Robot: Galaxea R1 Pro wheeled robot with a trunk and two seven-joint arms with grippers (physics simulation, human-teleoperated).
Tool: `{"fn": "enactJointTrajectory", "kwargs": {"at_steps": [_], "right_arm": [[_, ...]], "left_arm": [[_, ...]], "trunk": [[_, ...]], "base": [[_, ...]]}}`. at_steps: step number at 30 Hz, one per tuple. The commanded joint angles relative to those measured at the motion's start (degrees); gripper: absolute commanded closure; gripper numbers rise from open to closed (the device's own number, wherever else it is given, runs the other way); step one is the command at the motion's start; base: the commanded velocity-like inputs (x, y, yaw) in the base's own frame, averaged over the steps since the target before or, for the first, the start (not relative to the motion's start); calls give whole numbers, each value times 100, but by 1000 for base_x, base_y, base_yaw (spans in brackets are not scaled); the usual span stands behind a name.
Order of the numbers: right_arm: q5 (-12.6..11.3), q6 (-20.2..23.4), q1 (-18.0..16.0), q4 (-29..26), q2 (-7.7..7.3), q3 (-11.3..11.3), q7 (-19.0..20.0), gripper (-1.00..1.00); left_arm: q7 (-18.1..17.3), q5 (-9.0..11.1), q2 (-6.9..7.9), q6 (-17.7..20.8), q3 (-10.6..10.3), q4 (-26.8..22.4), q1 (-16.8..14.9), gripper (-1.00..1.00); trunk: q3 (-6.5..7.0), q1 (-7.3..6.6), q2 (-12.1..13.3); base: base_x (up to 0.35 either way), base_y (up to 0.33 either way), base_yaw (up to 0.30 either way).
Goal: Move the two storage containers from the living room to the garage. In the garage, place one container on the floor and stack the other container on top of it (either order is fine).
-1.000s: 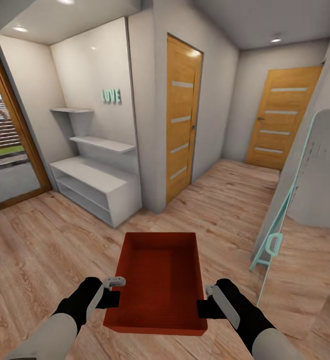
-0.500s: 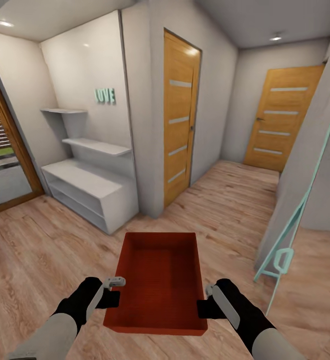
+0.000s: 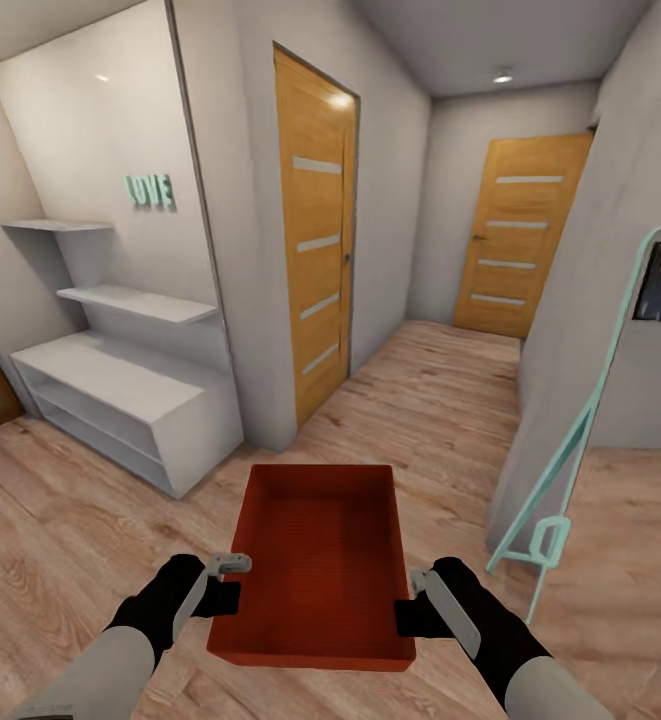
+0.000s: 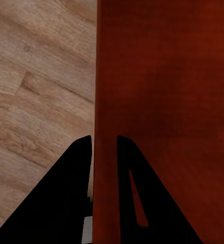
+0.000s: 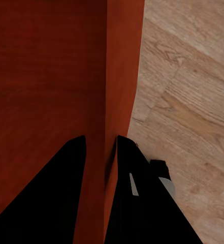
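My view has swung right along the hallway, so I am still carrying toward the garage. One storage container (image 3: 315,565) hangs between my claws, left gripper (image 3: 232,580) and right gripper (image 3: 415,600) each clamped on a side wall. Ahead stand wooden doors (image 3: 315,265); right of my right claw, a mint-framed mirror (image 3: 580,440) narrows the passage.

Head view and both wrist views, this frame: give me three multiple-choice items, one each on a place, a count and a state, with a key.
1. The storage container is: A on the white shelf unit; B held over the wood floor; C on concrete.
2. Wooden doors in the head view: A one; B two; C four.
3. The grippers: A both open; B one shut; C both shut on the container's walls.

Key: B, it hangs between the left gripper and right gripper above the wood floor; B, near door and far door; C, the wrist views show fingers either side of a wall.
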Motion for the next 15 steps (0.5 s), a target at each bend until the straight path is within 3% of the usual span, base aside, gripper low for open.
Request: {"fn": "enactJointTrajectory", "kwargs": {"at_steps": [1, 7, 15], "right_arm": [[250, 80, 1, 3, -4, 26, -71, 100], [250, 80, 1, 3, -4, 26, -71, 100], [250, 80, 1, 3, -4, 26, -71, 100]], "left_arm": [[-10, 31, -14, 29, 17, -23, -4, 100], [-10, 29, -14, 29, 17, -21, -3, 100], [-10, 29, -14, 28, 17, -25, -4, 100]], "trunk": [[-8, 4, -6], [-8, 4, -6], [-8, 4, -6]], "base": [[335, 0, -21], [335, 48, -6], [324, 134, 0]]}}
